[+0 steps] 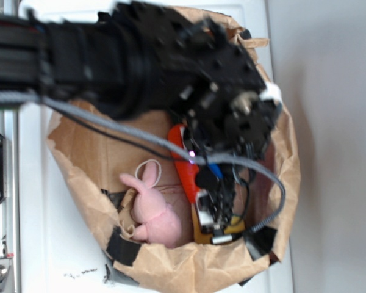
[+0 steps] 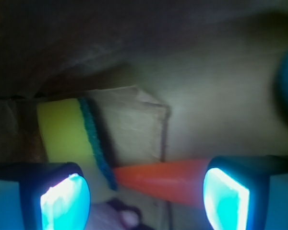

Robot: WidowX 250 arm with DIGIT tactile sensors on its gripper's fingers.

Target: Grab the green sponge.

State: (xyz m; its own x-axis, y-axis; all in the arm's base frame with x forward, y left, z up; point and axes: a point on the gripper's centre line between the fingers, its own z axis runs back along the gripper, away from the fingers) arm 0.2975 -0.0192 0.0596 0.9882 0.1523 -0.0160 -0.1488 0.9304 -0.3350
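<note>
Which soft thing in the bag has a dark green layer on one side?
The sponge: a yellow block with a green layer on its right face. The plush rabbit is all pink.

Pink plush bunny, orange toy carrot, both inside a brown paper bag

A bulky matte-black robot arm is filling the upper left of the exterior frame, a grey braided cable trailing beneath; glossy black-framed gripper pads are glowing cyan along the wrist frame's bottom.
</note>
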